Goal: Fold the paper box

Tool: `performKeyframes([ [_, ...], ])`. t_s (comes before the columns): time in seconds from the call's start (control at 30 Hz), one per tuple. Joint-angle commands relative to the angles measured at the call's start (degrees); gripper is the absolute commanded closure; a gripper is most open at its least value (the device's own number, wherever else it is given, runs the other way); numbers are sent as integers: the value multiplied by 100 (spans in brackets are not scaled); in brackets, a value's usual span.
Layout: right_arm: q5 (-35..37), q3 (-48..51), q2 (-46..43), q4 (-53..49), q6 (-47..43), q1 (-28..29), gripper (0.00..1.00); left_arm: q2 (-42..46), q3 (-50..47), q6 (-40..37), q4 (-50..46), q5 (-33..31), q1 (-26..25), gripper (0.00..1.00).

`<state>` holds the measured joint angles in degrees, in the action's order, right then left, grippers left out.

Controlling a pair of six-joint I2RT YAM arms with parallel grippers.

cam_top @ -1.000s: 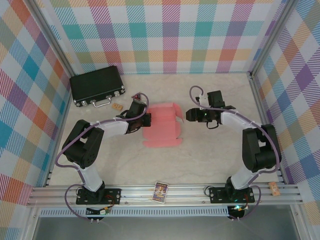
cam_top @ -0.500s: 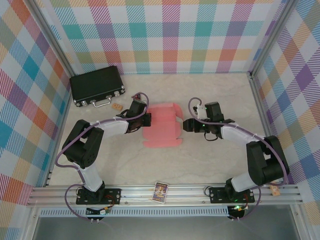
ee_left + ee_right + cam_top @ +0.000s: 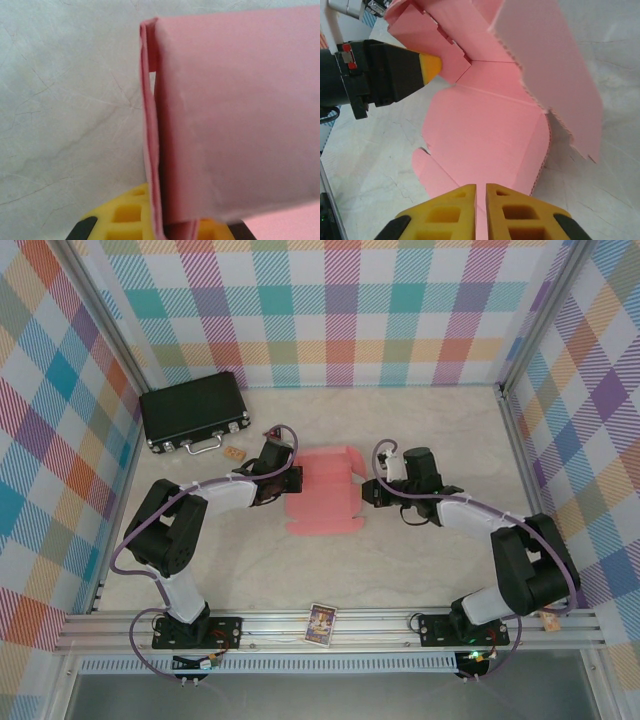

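Observation:
The paper box [image 3: 325,495] is a salmon-pink die-cut sheet, partly folded, lying mid-table between the arms. My left gripper [image 3: 292,480] is shut on a doubled wall at the sheet's left side. In the left wrist view that wall [image 3: 200,125] stands between the yellow fingers [image 3: 122,215]. My right gripper [image 3: 368,492] is at the sheet's right edge. Its yellow fingertips [image 3: 451,207] are almost together with a thin strip of the pink sheet [image 3: 485,130] below showing between them. A raised flap [image 3: 555,75] leans overhead on the right. The left gripper's yellow tip [image 3: 430,65] shows at the far side.
A black hard case [image 3: 193,412] with metal latches lies at the back left, a small tan block [image 3: 236,454] in front of it. A printed card [image 3: 321,623] rests on the front rail. Plaid walls enclose the table on three sides.
My right gripper moved left to the sheet's right edge and nearly closed above it. The left arm and its grip stayed put.

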<state>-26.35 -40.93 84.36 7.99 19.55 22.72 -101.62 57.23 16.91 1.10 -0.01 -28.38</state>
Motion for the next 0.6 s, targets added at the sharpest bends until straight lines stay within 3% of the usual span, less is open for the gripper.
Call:
performKeyframes([
  [0.0, 97, -21, 261, 301, 169, 108, 88, 14, 167, -11, -181, 46, -27, 99],
  [0.57, 1680, 542, 761, 765, 598, 464, 94, -103, 178, 74, -137, 45, -27, 100],
])
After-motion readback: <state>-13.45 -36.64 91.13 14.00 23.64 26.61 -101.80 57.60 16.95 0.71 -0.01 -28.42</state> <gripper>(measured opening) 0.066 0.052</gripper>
